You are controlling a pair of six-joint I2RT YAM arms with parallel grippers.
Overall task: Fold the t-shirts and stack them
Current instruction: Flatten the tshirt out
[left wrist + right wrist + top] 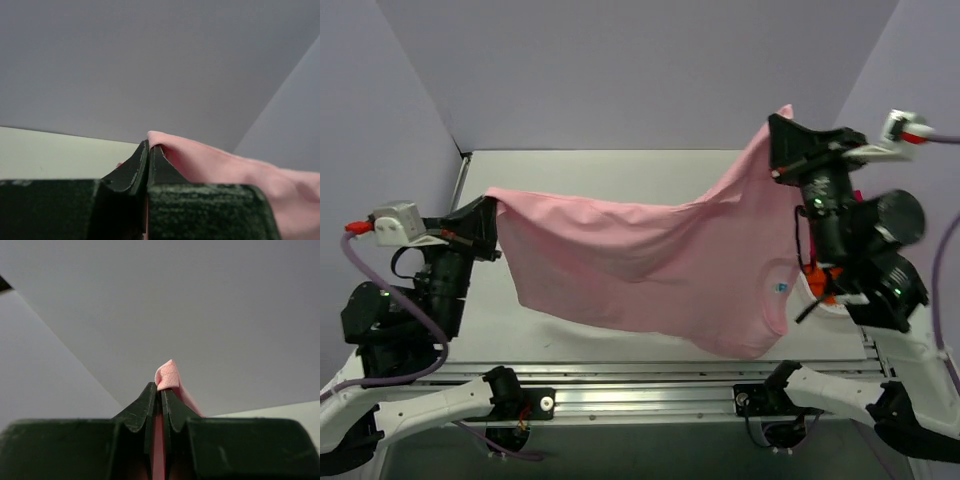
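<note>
A light pink t-shirt (650,265) hangs in the air, stretched between my two grippers above the table. My left gripper (492,205) is shut on its left corner; in the left wrist view (149,146) pink cloth (225,165) spills over the right finger. My right gripper (782,125) is raised high at the right and is shut on the other corner; a pink fold (167,376) sticks out above the closed fingertips (161,389). The shirt's lower edge sags toward the table near the front right. A bit of orange cloth (820,285) shows under the right arm. The magenta-red shirt is barely visible behind the right arm.
The pale table (610,165) runs back to a grey back wall, with side walls left and right. A metal rail (650,395) with the arm bases lies along the near edge. Cables hang by both arms.
</note>
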